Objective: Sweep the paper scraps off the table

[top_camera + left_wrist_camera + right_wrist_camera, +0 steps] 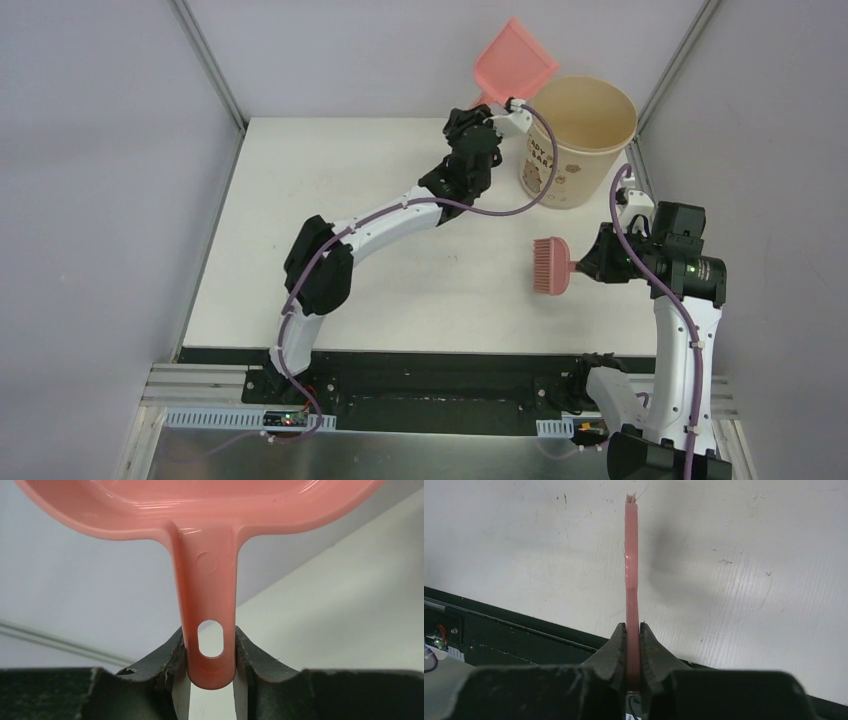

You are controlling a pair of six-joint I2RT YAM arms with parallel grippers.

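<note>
Left gripper (210, 675): clamped on the dustpan (513, 60) handle, upper centre, beside the bucket (560, 175).
Right gripper (633, 647): pinching the brush (550, 266), right of centre.
Paper scraps: none visible on the table (350, 190); perhaps in the pan.
Tip: bring the pan's lip over the bucket mouth before tilting.

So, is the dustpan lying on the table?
No, the left gripper holds the dustpan aloft by its handle, next to the bucket.

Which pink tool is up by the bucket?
The dustpan, gripped by the left gripper beside the bucket; the brush, in the right gripper, is farther from it.
</note>
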